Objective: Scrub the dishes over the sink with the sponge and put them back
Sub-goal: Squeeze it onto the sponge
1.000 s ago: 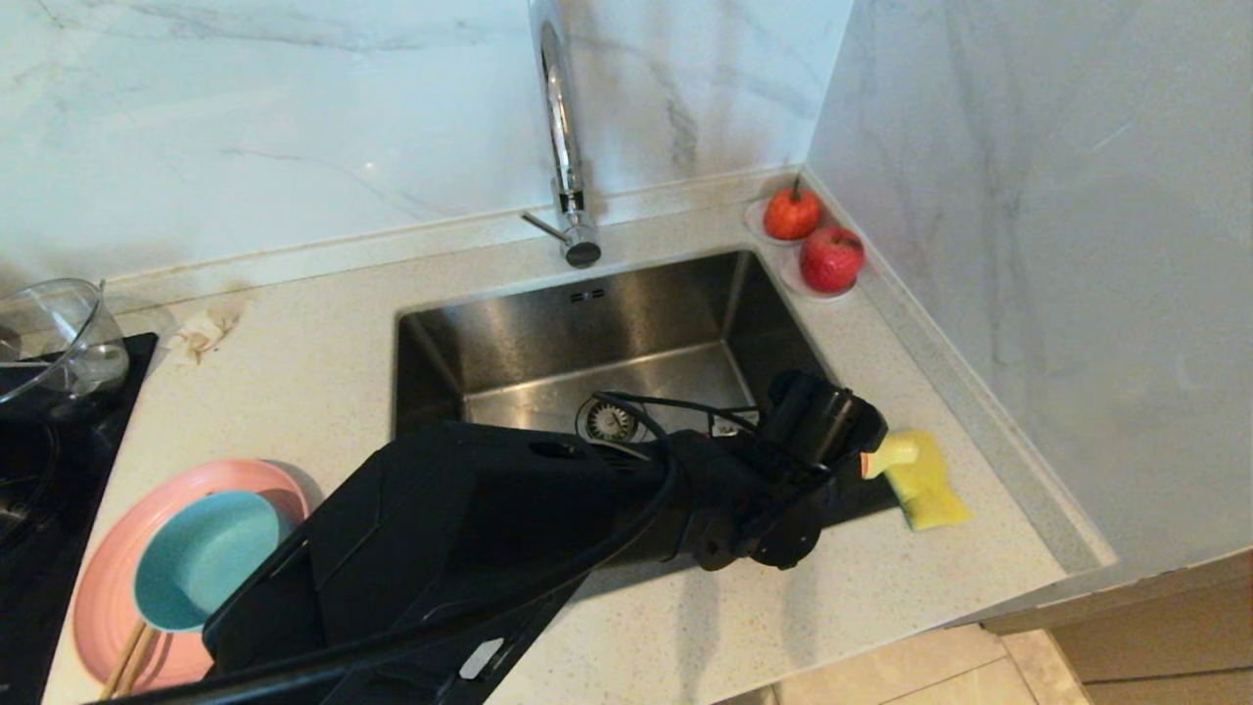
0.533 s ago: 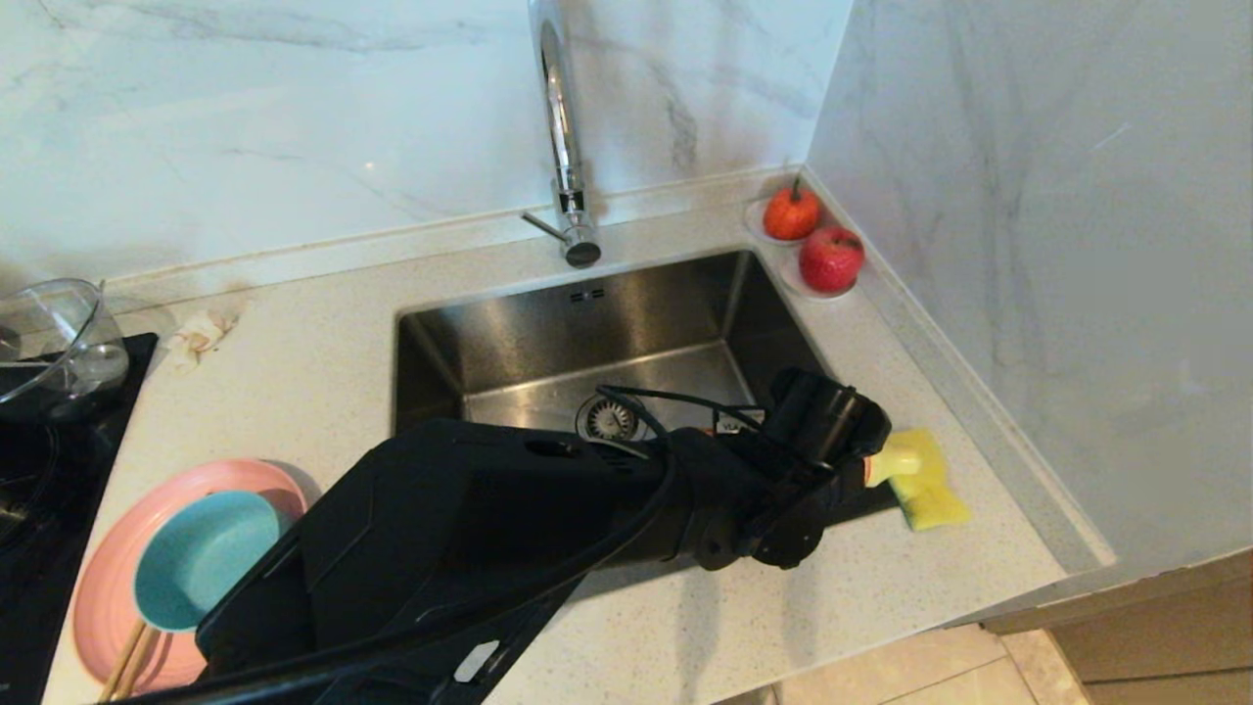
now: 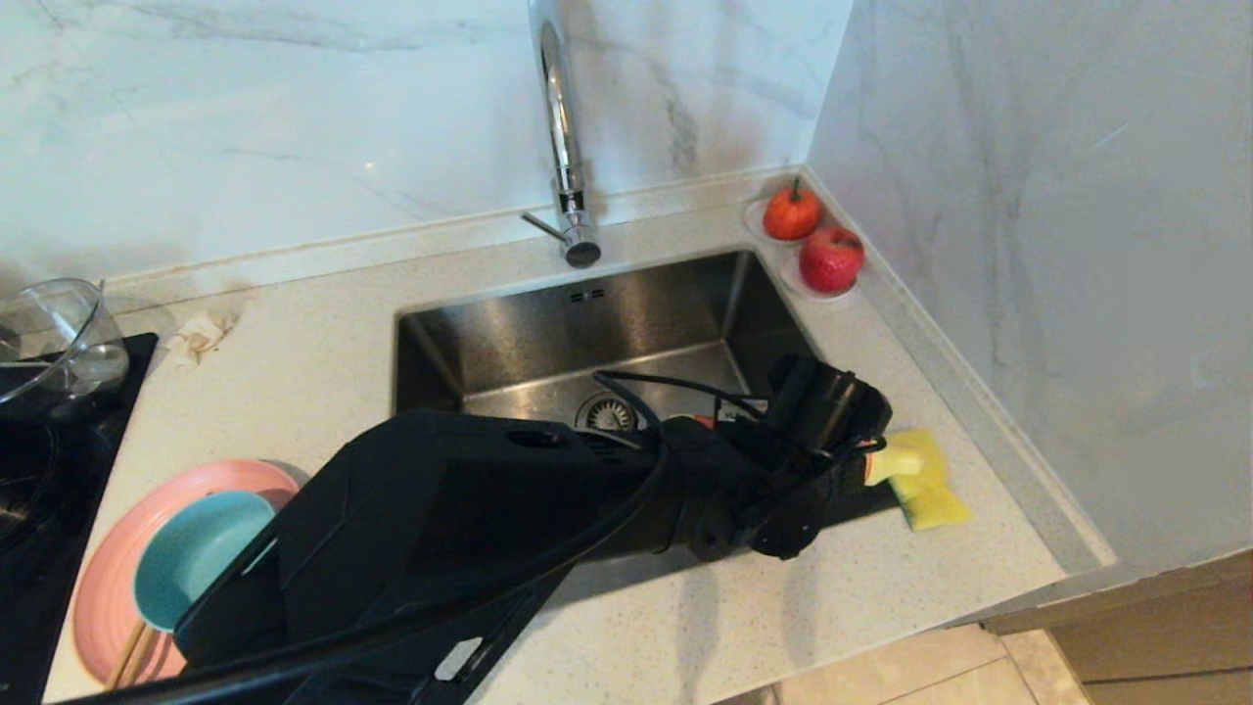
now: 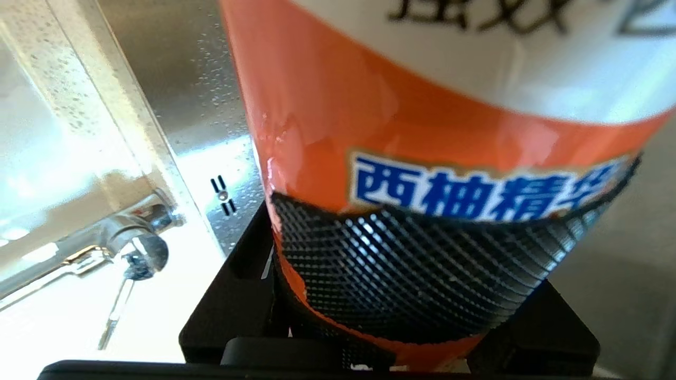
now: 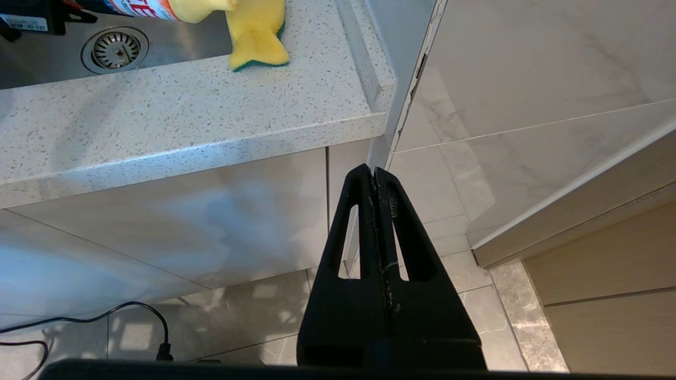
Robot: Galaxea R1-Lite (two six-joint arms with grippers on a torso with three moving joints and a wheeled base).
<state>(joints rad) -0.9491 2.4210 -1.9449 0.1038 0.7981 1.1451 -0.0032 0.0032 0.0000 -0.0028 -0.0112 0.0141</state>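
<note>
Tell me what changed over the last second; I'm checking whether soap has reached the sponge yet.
The left arm lifted slightly, its bulk now covering more of the teal bowl. The left gripper still grips the orange detergent bottle, its yellow spout still over the sponge; no soap visible. Pink plate, sink and right gripper unchanged.

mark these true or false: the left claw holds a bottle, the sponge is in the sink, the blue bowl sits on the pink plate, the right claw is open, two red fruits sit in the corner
1. The left claw holds an orange-labelled bottle. True.
2. The sponge lies in the sink. False: it lies on the counter, at the sink's right edge.
3. The teal-blue bowl sits on the pink plate. True.
4. The right claw is open. False: it is shut, low beside the cabinet, holding nothing.
5. Two red fruits sit in the far right corner. True.
</note>
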